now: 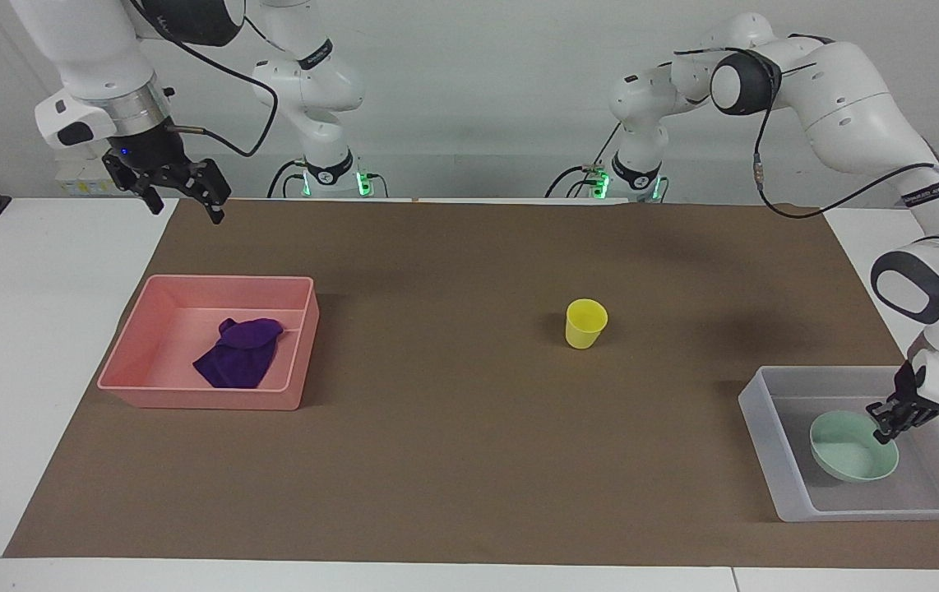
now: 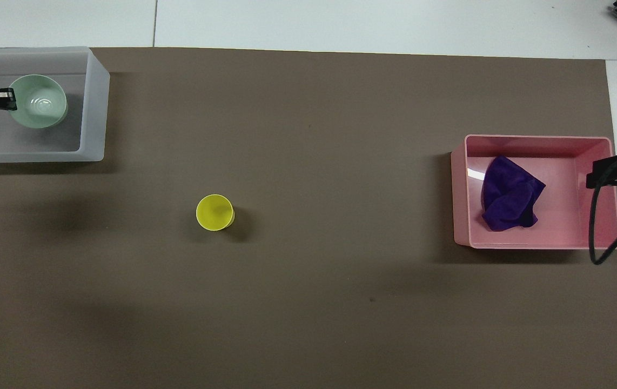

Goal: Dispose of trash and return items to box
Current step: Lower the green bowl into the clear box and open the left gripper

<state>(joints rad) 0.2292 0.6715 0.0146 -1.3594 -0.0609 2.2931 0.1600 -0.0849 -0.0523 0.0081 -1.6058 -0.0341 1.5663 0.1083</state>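
The left end effector pinches the rim of the green bowl inside the clear box. The right end effector hangs spread and empty over the bench — above the pink tray holding the purple cloth. The yellow cup stands mid-bench.

White table; brown mat; cup; tub; tray
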